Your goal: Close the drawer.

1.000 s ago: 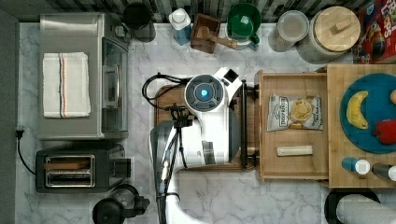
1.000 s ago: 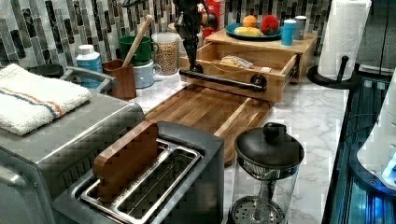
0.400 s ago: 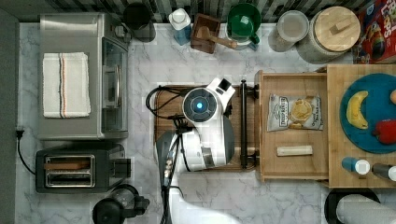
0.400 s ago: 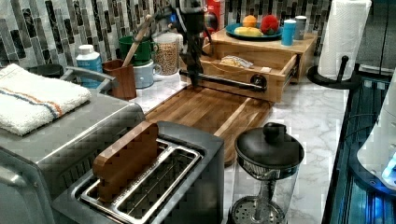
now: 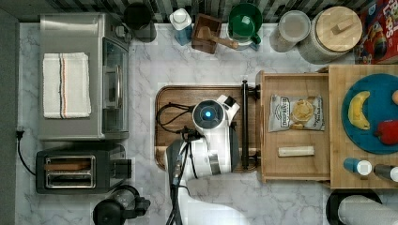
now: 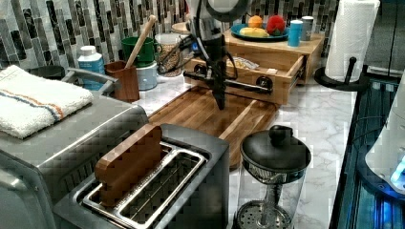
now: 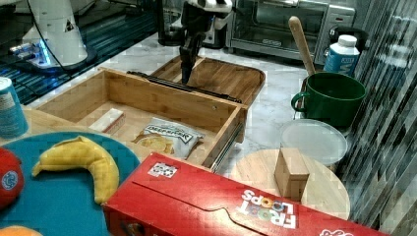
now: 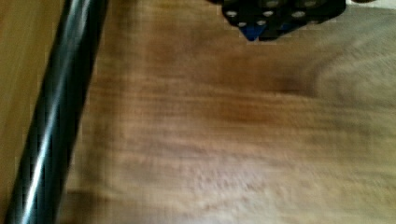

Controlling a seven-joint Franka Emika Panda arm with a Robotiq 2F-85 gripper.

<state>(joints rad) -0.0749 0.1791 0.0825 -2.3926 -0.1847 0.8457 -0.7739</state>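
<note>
On white marble counter [image 5: 211, 51], cutting board [image 5: 180, 96] abuts open drawer [image 5: 293, 82].

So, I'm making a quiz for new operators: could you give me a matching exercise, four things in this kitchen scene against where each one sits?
Things:
1. snack bag
2. banana
3. folded towel
4. wooden spoon

Places:
A. on the blue plate
B. on top of the toaster oven
C. inside the open drawer
D. standing in the brown wooden holder

Pairs: 1-C, 2-A, 3-B, 4-D
</note>
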